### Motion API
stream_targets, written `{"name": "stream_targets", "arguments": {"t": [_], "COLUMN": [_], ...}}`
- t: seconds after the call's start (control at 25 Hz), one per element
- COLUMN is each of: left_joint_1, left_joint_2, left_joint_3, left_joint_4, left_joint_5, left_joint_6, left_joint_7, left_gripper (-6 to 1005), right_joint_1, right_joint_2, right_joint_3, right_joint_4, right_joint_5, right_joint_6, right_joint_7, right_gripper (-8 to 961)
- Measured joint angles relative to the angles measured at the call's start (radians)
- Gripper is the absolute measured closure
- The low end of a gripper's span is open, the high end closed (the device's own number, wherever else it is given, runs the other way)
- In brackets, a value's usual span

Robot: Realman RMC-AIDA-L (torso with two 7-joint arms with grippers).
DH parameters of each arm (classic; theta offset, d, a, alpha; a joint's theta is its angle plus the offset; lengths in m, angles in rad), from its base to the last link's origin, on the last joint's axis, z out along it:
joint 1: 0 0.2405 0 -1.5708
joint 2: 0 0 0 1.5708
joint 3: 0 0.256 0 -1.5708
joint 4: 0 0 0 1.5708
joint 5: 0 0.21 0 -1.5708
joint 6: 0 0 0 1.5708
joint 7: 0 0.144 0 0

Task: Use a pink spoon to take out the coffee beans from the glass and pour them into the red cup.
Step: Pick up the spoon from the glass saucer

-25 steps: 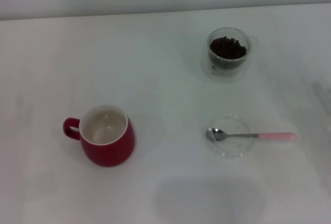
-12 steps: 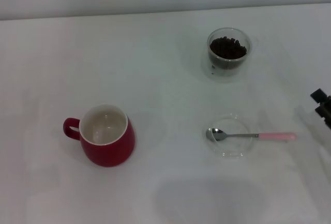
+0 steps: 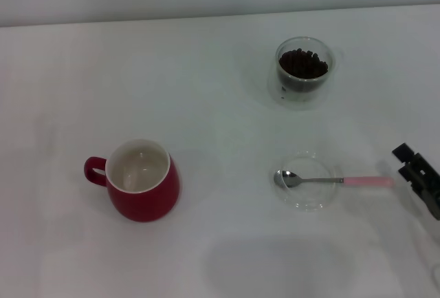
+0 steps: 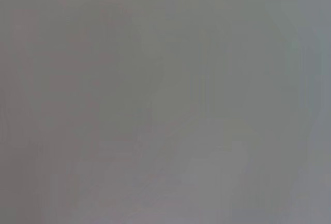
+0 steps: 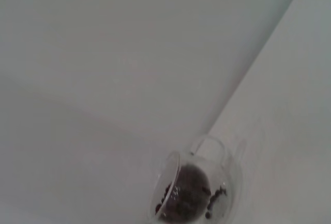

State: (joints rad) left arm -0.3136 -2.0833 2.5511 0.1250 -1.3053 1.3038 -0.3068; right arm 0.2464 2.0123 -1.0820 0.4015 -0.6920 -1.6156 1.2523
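On the white desk [image 3: 220, 105], the pink spoon [image 3: 335, 180] lies flat with its silver bowl resting in a flat clear saucer [image 3: 306, 181] and its pale pink handle reaching off the saucer's rim toward the robot's right. The spoon's bowl is empty.

The right tool [image 3: 419, 179] shows at the right edge of the head view, a dark shape just beside the tip of the pink handle and not touching it. Only part of it is in view, so I cannot tell whether it stands wide or narrow. It holds nothing that can be seen.

The glass [image 3: 304, 71] stands upright farther back on the desk, beyond the saucer and apart from it. The coffee beans [image 3: 302, 64] fill its lower part as a dark heap. The right wrist view also catches the glass [image 5: 196, 185] with the beans [image 5: 189, 198] inside, standing on the desk near the line where the desk meets the pale wall.

The red cup [image 3: 141, 181] sits upright on the robot's left side, well apart from the saucer and the glass. Its loop handle points left, and its white inside holds no beans.

The left tool is out of sight; the left wrist view shows only a plain grey blur.
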Motion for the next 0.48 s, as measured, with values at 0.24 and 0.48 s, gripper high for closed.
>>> {"name": "stream_targets", "arguments": {"t": [0.24, 0.48], "left_joint_1": [-0.004, -0.003], "left_joint_2": [-0.001, -0.001], "left_joint_3": [0.000, 0.001], "left_joint_4": [0.010, 0.010], "left_joint_5": [0.000, 0.000], "left_joint_6": [0.000, -0.001], "left_joint_7": [0.000, 0.000], "left_gripper": [273, 273], "right_joint_1": [0.003, 0.005], "right_joint_2": [0.001, 0.002], "right_joint_3": [0.143, 0.233], "right_joint_4": [0.035, 0.048], "right_joint_5": [-0.139, -0.248], "right_joint_6": [0.013, 0.033], "right_joint_7": [-0.073, -0.110], "right_gripper": [123, 125]}}
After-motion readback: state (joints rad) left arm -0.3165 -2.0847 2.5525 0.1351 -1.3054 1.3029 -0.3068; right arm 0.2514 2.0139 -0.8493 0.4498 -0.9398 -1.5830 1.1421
